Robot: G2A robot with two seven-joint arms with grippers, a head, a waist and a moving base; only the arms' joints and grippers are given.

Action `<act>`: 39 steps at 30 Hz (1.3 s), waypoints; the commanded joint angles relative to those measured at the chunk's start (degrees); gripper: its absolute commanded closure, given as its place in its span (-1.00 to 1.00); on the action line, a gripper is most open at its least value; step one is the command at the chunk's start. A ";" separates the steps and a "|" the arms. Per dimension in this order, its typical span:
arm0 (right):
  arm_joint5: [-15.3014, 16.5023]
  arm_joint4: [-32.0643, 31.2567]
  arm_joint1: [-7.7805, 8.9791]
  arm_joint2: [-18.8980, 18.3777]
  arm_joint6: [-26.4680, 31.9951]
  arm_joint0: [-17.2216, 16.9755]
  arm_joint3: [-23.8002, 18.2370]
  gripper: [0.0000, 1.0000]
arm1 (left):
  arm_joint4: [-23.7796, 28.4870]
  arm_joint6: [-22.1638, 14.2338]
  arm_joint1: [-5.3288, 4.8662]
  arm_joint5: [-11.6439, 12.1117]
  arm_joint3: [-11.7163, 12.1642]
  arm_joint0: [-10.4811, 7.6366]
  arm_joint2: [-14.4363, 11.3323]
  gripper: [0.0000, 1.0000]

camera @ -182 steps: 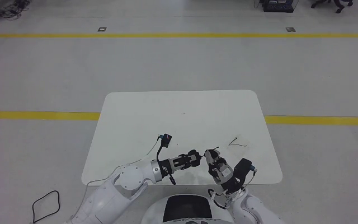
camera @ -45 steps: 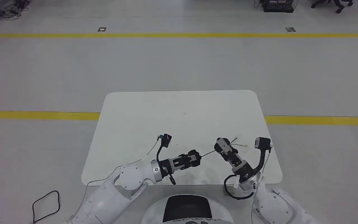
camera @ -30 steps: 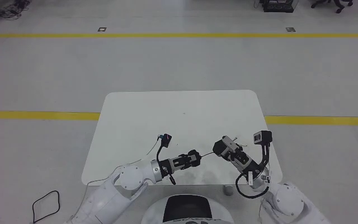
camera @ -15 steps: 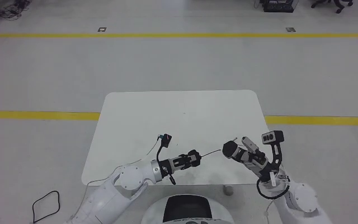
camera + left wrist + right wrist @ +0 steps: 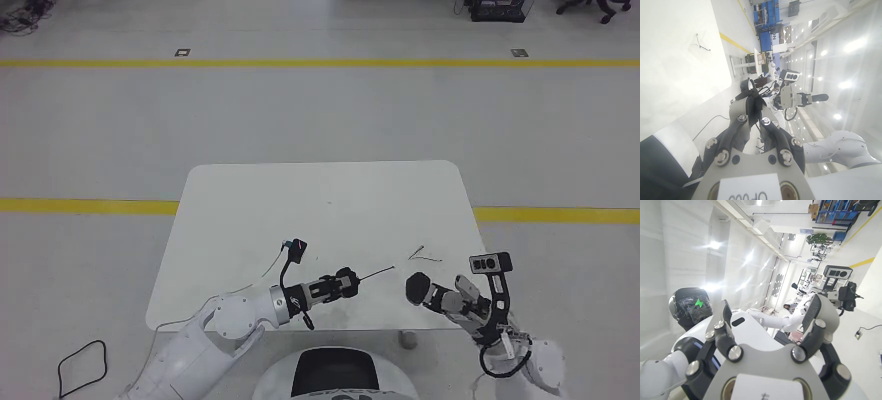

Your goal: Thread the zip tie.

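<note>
White bench (image 5: 330, 200) carries the work: at its near edge the left pincer (image 5: 349, 282) grips the zip tie (image 5: 377, 271), tail pointing right. Right pincer (image 5: 414, 288) stands wide and empty, apart. I fear the thin tail can sag and miss.

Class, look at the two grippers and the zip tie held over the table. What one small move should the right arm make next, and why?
Probably ease the right gripper toward the free tip of the zip tie and close on it. That gripper is open and empty, apart from the tie, which juts straight from the shut left gripper with no loop visible.
</note>
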State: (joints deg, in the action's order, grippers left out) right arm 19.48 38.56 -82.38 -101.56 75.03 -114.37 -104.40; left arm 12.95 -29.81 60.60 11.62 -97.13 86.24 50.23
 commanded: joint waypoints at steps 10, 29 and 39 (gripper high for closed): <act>0.00 0.05 0.07 0.04 -0.13 -0.02 -0.05 -1.00 | 0.00 0.00 0.00 0.00 0.00 0.00 0.00 1.00; -4.51 10.20 4.53 8.88 4.61 3.33 10.23 -1.00 | 29.93 -6.61 4.27 7.86 1.08 5.84 4.63 1.00; -5.50 9.63 4.68 9.32 1.91 4.06 11.35 -1.00 | 30.05 -5.66 4.67 7.86 1.61 5.63 4.82 1.00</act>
State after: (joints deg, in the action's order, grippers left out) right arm 15.38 47.84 -77.69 -92.59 79.30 -110.75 -93.63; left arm 42.31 -36.80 65.15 19.48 -95.69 91.87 54.91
